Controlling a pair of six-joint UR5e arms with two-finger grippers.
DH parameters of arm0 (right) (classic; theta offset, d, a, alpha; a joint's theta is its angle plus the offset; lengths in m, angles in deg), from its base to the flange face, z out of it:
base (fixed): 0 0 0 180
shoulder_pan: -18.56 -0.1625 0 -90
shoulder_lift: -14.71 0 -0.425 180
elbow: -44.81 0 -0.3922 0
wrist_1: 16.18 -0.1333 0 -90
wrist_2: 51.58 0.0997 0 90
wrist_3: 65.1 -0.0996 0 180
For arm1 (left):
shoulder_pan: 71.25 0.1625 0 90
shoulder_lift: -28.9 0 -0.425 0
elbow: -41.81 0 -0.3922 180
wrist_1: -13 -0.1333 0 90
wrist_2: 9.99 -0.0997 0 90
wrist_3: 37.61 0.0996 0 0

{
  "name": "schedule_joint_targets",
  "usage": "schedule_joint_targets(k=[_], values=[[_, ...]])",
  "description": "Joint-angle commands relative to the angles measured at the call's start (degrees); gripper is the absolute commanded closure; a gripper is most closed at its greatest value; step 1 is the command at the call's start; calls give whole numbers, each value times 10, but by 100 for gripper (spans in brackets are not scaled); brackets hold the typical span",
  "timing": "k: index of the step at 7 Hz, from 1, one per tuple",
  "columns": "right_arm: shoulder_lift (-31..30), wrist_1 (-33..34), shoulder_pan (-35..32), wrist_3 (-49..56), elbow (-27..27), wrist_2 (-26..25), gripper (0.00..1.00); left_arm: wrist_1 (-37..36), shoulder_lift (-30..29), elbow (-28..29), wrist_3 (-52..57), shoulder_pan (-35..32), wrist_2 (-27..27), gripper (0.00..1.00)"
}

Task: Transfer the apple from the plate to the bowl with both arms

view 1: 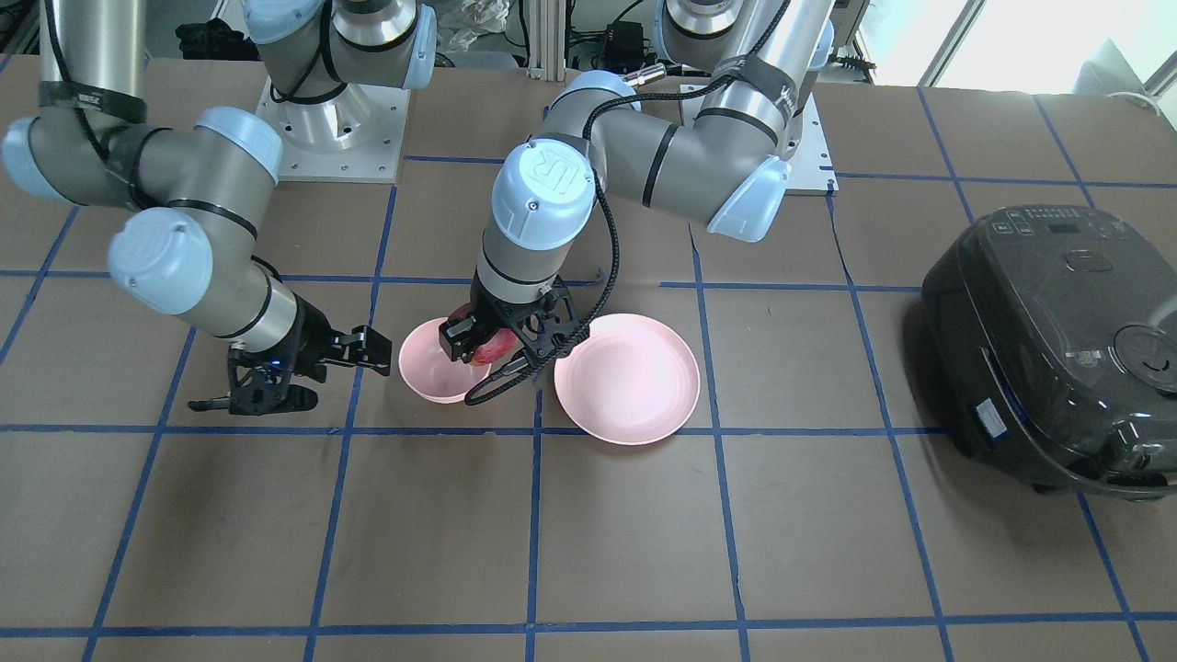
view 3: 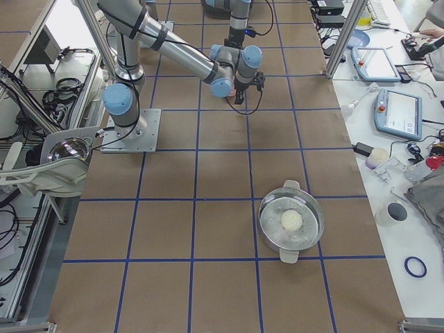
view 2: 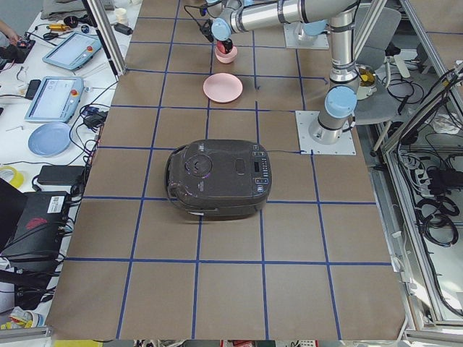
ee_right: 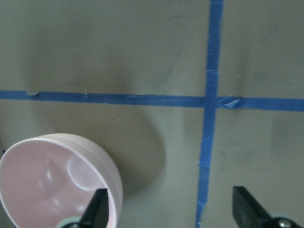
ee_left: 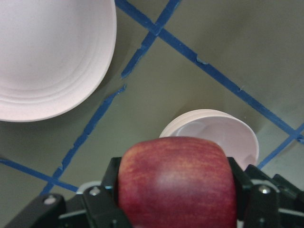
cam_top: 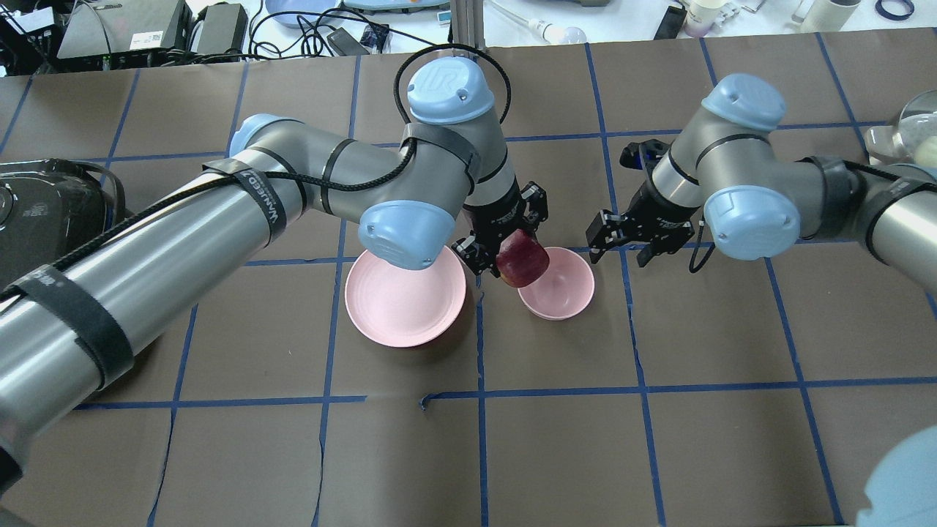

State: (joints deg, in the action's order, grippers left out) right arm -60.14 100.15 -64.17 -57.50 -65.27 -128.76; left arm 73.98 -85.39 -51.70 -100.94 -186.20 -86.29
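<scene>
My left gripper (cam_top: 512, 252) is shut on the dark red apple (cam_top: 523, 260) and holds it just above the bowl's (cam_top: 564, 287) rim, on the side nearest the plate (cam_top: 405, 300). The plate has nothing on it. In the left wrist view the apple (ee_left: 178, 183) sits between the black fingers, with the bowl (ee_left: 216, 137) just beyond it and the plate (ee_left: 52, 57) at the upper left. My right gripper (cam_top: 635, 243) is open and empty, low over the table beside the bowl's other side. Its wrist view shows the bowl (ee_right: 52, 185) at the lower left.
A dark rice cooker (view 1: 1057, 349) stands on the robot's left end of the table. A steel pot (view 3: 291, 222) holding a white ball stands far off at the right end. Blue tape lines grid the brown table (view 1: 644, 533).
</scene>
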Motion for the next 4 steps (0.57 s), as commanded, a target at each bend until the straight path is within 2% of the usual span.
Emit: schedule_joint_targets(k=[1, 2, 4], values=[[-7, -27, 58, 3, 19, -92, 0, -45, -38, 2, -37, -19, 0, 100], [-13, -23, 64, 2, 26, -113, 0, -53, -54, 2, -38, -19, 0, 100], [-21, -28, 64, -9, 31, -114, 0, -62, -69, 3, -51, -28, 0, 100]])
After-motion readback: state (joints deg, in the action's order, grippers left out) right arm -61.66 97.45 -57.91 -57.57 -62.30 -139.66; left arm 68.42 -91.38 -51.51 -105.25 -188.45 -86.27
